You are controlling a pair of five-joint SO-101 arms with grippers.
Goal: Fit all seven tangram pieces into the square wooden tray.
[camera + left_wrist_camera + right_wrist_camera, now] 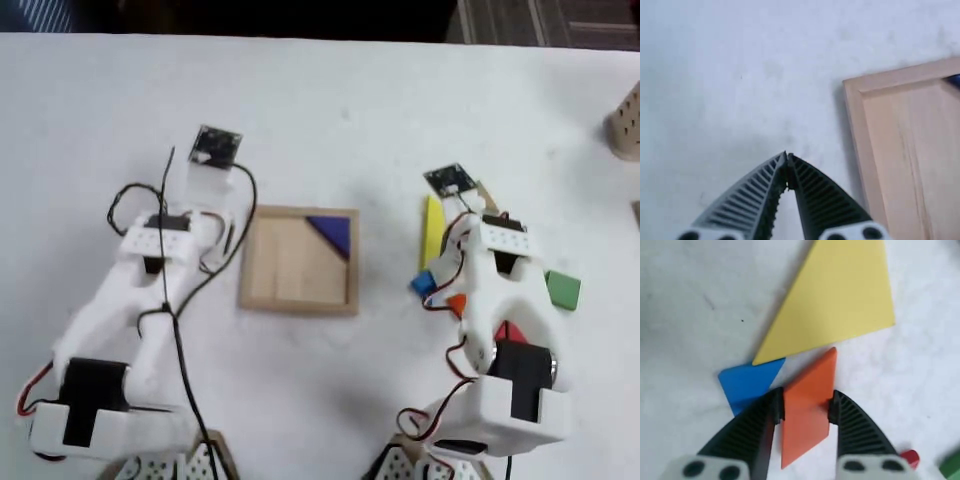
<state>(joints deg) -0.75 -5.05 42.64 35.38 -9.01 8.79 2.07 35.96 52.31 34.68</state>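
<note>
Plainly, the right gripper has its black ribbed fingers clenched on the two long edges of a flat orange parallelogram. Just beyond that piece lies a big yellow triangle, smooth and matte, with a smaller blue triangle tucked under its corner and close to the orange one. A green piece and a red piece lie by the same arm.

Between the arms sits the square wooden tray, pale with straight grain and a raised rim. A dark blue triangle fills its far corner on the right arm's side. The left gripper is closed on nothing, its toothed tips meeting over the white table just beside the tray's rim.
</note>
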